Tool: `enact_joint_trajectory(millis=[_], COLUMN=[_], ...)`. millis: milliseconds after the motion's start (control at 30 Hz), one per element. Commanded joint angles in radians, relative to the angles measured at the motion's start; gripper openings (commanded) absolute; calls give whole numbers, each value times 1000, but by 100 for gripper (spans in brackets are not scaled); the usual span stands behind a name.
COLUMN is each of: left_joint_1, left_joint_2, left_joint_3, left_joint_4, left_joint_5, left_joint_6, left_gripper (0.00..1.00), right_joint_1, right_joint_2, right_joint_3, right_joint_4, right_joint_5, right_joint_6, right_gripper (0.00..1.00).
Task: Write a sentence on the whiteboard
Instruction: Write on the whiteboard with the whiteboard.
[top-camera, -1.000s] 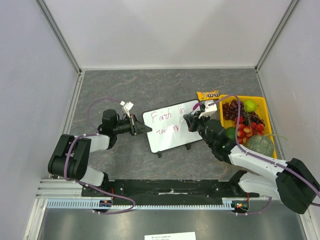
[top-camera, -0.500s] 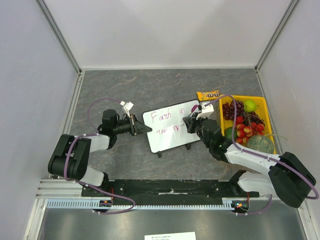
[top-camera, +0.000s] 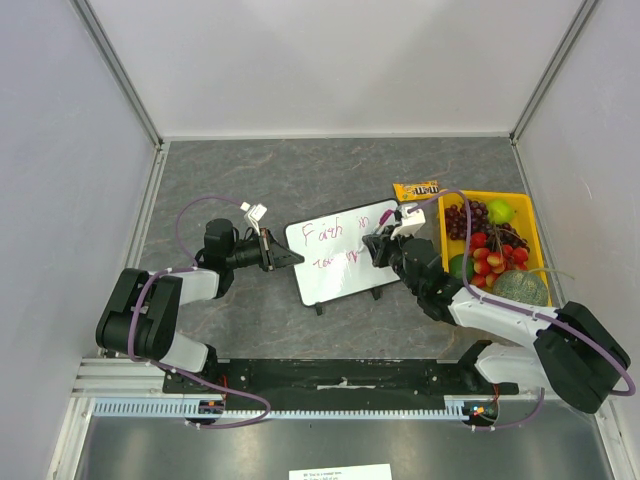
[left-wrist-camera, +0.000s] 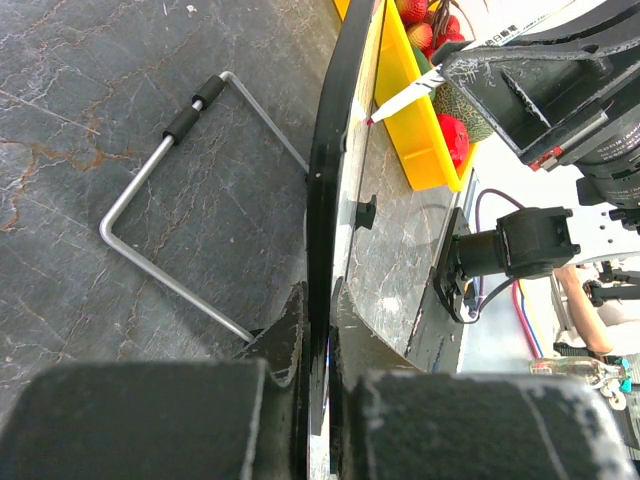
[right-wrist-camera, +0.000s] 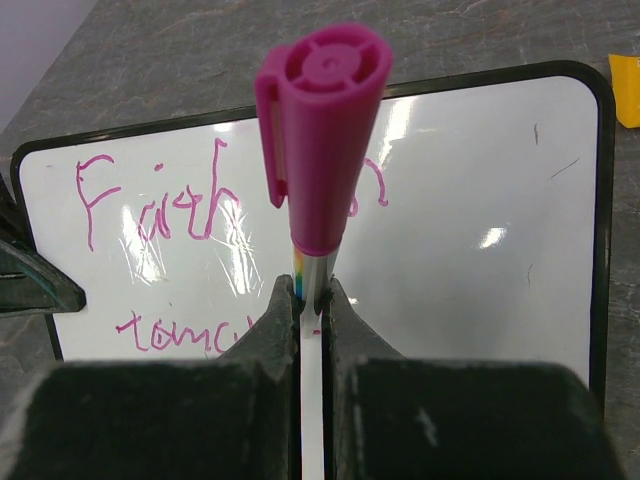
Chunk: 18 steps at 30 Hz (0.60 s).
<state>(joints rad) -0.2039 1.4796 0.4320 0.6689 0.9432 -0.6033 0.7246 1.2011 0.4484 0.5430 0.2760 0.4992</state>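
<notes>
A small whiteboard (top-camera: 350, 282) with a thin black frame stands tilted on a grey stone-look table (top-camera: 300, 170), midway between two robot arms. A sentence (right-wrist-camera: 150, 205) in pink marker begins "Faith in" on the top line. A second line starts below it, and its letters are too rough to read with confidence.

The right gripper (right-wrist-camera: 312, 300) has its fingers pressed tight on the barrel of a marker (right-wrist-camera: 320, 140), whose pink cap sits on the back end. In the left wrist view the marker's tip seems to meet the board face near the end of the second line.

The left gripper (left-wrist-camera: 318, 330) pinches the board's left edge, bracing it upright. A bent wire stand (left-wrist-camera: 165, 230) props the board from behind.

Just right of the board sits a yellow tray (top-camera: 530, 215) of fruit (top-camera: 490, 262), with a candy packet (top-camera: 416, 189) beside it.

To write the next letters well, the tip probably needs light, even pressure and short strokes to the right. The left grip should hold firm so the board does not rock or slide. The wrist should keep clear of wet ink.
</notes>
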Motion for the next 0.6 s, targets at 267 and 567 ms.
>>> enact_joint_trajectory(millis=[267, 567], left_joint_1=[6, 8], left_joint_2=[28, 30], left_joint_3=[-9, -9], left_joint_4=[-45, -42], left_joint_5=[-70, -67], left_joint_6=[80, 80], left_gripper=[2, 2], right_joint_1=[-1, -2], right_joint_2=[-14, -25], right_joint_3=[-28, -20], right_joint_4=[-58, -83], right_joint_5=[2, 63], right_joint_6=[6, 4], right_gripper=[0, 0])
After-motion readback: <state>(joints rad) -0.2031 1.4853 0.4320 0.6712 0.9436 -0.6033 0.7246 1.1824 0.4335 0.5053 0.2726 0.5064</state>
